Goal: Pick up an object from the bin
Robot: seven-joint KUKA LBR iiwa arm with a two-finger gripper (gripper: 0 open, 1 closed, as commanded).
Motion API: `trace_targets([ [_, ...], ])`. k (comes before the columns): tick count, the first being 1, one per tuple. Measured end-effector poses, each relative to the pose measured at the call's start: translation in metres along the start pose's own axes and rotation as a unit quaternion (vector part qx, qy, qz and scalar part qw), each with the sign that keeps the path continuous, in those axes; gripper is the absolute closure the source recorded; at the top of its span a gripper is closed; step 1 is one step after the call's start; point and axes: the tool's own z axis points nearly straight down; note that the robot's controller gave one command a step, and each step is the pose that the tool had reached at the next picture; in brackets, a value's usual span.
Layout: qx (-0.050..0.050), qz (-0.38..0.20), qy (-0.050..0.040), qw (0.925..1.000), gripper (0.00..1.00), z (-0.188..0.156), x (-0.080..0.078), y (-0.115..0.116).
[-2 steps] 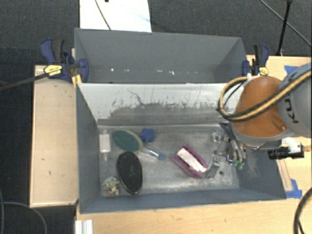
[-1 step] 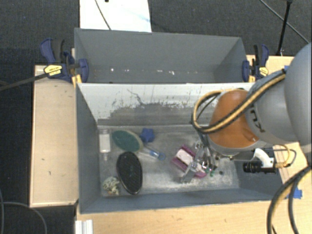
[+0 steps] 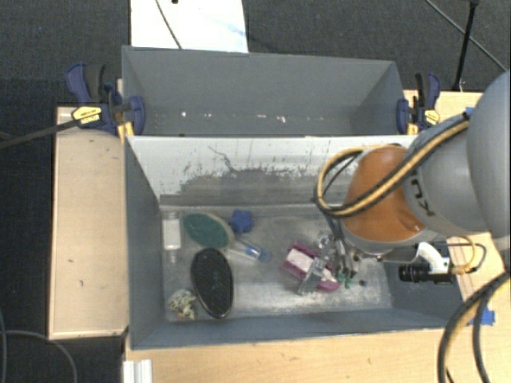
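Orange wrist cover point(image 3: 382, 199) crowds the tool point(image 3: 335, 268), can't tell if it's spread; purple-white thing point(image 3: 301, 260) beside it looks light and stiff, I'd pinch an edge

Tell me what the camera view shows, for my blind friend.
The gripper is low in the grey bin, over a purple and white thing. On the view's left lie a black oval, a green oval and a blue thing.
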Motion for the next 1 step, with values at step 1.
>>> trace_targets([
  [1, -0.002, 0.003, -0.0040, 1.0000, 1.00, -0.1592, -0.0003, 0.0190],
])
